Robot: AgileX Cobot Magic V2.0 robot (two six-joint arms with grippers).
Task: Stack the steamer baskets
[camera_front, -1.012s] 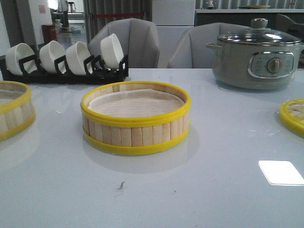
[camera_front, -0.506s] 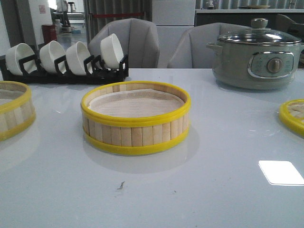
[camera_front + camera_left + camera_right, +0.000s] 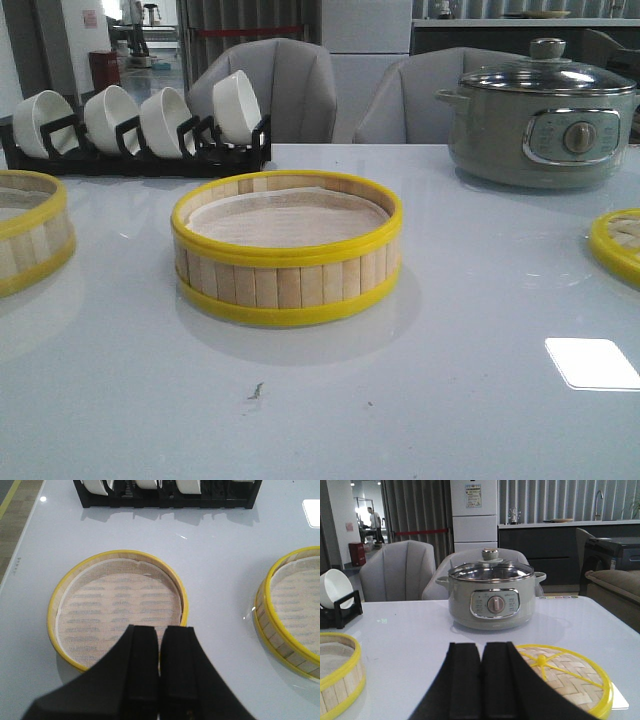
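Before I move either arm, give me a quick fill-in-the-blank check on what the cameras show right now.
1. The white bowls stand in a black ____ at the table's far left.
2. The grey-green electric pot wears a ____ lid.
3. The centre steamer basket has ____ stacked on it.
4. Both the left end effector and the right end effector have their fingers ____.

Missing words: rack; glass; nothing; shut
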